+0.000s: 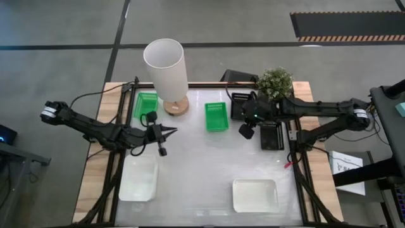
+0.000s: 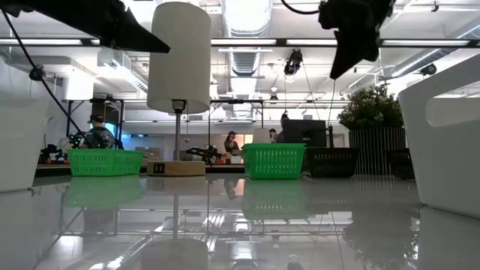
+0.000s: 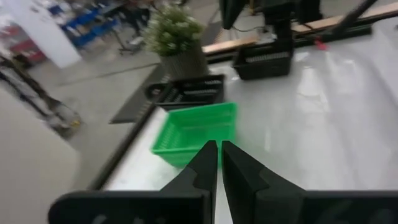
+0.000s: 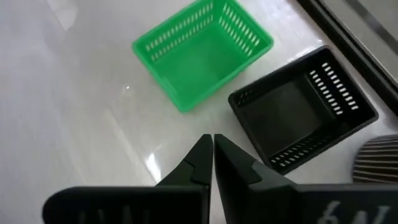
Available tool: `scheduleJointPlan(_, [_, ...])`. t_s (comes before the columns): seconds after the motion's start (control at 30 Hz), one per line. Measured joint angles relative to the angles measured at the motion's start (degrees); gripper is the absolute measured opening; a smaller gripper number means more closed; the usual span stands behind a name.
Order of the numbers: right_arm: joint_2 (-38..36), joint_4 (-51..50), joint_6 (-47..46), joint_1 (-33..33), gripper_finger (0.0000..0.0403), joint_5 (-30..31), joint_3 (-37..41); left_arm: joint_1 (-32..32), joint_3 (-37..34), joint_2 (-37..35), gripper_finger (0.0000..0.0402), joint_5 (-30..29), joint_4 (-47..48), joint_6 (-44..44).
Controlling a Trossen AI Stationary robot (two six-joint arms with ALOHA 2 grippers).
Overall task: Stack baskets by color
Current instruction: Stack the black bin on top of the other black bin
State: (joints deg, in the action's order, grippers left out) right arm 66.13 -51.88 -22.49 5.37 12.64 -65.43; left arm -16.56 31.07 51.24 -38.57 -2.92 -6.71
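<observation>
Baskets unstacked; both pincers pressed together, empty: right pincer (image 4: 213, 144) beside green basket (image 4: 202, 53), must spread, then descend.

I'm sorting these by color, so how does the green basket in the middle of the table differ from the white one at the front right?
The green basket is smaller, opaque bright green, with slotted walls; the white basket is larger, pale and translucent, with a large handle opening in its wall. The green one sits toward the back near the lamp; the white one sits at the front edge. Both are shallow, rectangular, empty and upright.
</observation>
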Motion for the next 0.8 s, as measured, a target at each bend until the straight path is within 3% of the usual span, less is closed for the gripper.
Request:
scheduleJointPlan(0.2, [5.05, -0.72, 0.01, 0.02, 0.0009, 0.20, -6.68, 0.00, 0.00, -1.48, 0.0006, -6.42, -0.03, -1.70])
scheduleJointPlan(0.47, [12.03, -5.34, 1.47, 0.02, 0.0014, 0.22, -14.50, 0.00, 0.00, -1.90, 0.0006, -7.10, -0.01, -7.29])
scheduleJointPlan(0.8, [18.11, -14.53, -2.83, 0.18, 0.0110, -2.36, -19.05, 0.00, 0.00, -1.94, 0.0006, -11.43, -0.02, -9.16])
